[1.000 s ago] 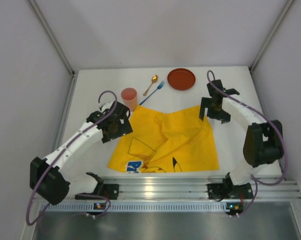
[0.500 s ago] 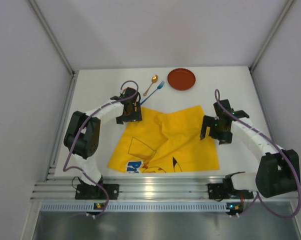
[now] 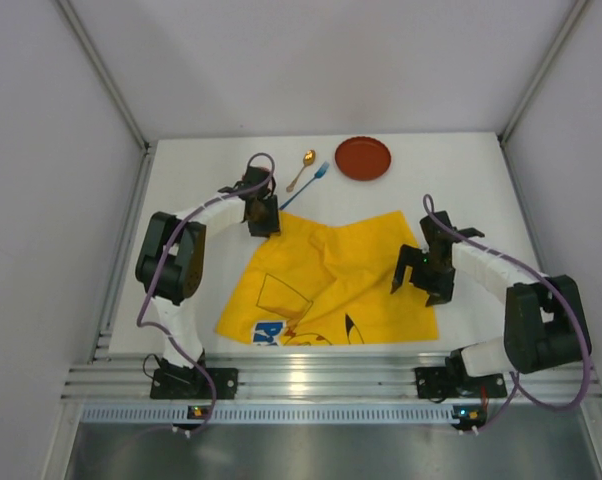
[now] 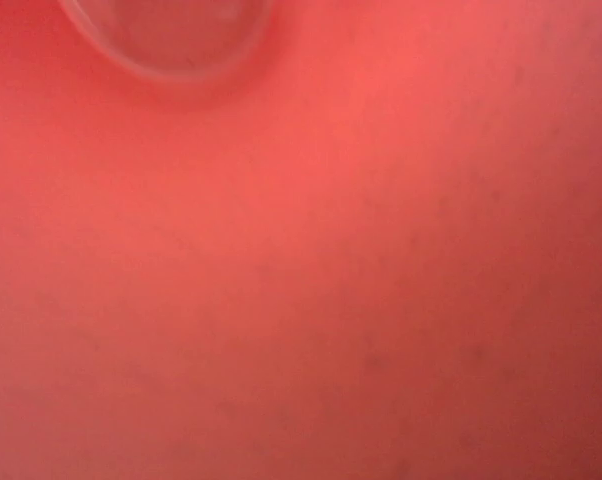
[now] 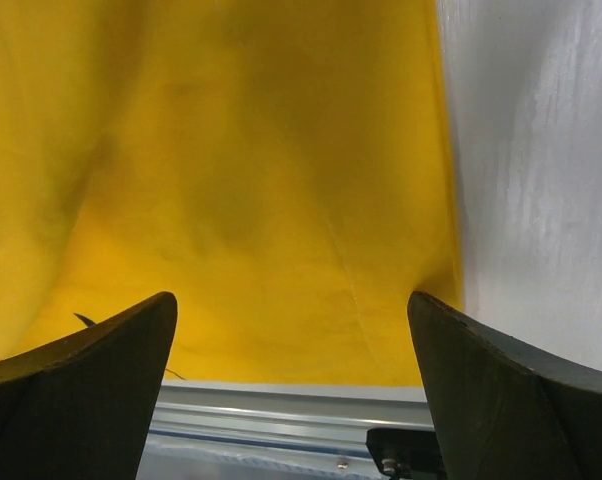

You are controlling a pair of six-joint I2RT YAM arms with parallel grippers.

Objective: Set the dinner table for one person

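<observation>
Pink cup fills the whole left wrist view, so close that no fingers show there. From above, my left gripper sits on the spot by the yellow cloth's far left corner and covers the cup; its jaws are hidden. My right gripper hangs open over the right part of the yellow cartoon-printed cloth, its dark fingertips wide apart above the fabric. The white dinner table lies under it all.
A red plate lies at the back right. A gold spoon and a blue fork lie side by side left of it. The ribbed aluminium rail runs along the near edge.
My left arm swung in from the left and its gripper came down over the pink cup, hiding it from above. My right gripper moved nearer and left, over the cloth.
</observation>
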